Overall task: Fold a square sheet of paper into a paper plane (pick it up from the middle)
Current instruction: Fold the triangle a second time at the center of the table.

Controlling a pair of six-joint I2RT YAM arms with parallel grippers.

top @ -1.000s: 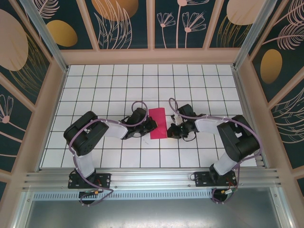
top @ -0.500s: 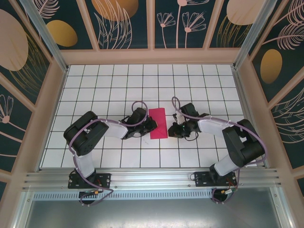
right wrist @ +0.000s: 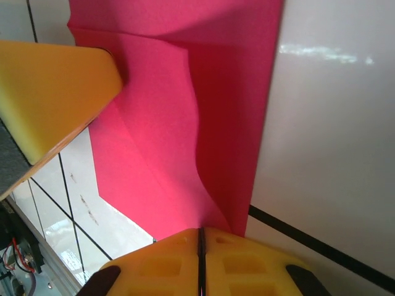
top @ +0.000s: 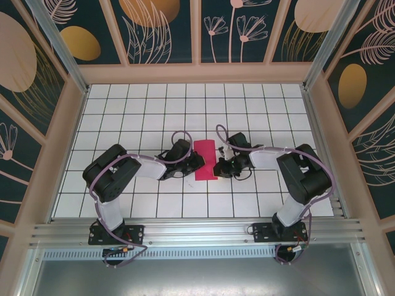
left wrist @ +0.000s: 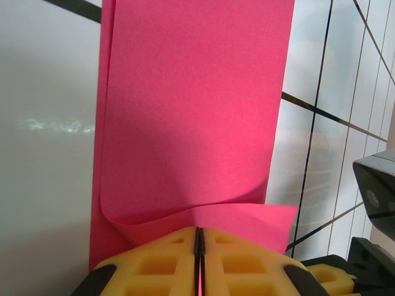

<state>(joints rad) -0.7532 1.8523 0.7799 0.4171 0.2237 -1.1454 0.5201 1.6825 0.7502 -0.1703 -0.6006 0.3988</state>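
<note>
The square sheet of paper [top: 205, 158] lies folded over into a narrow magenta-pink rectangle in the middle of the tiled table, not in the form of a paper plane. My left gripper [top: 197, 162] sits at its left long edge. In the left wrist view the yellow jaws [left wrist: 199, 229] are pressed together, with the top layer of the paper [left wrist: 191, 111] curling up into them. My right gripper [top: 216, 166] meets the right long edge. Its jaws [right wrist: 200, 230] are shut too, and a lifted layer of the paper [right wrist: 234, 92] runs into them.
White grid tiles [top: 123, 117] spread all round the paper. Wooden walls [top: 197, 73] with painted panels fence in the table. A yellow finger of the left gripper [right wrist: 49, 92] shows across the sheet in the right wrist view.
My right gripper has slid left from just off the paper onto its right edge. The left arm has stayed where it was.
</note>
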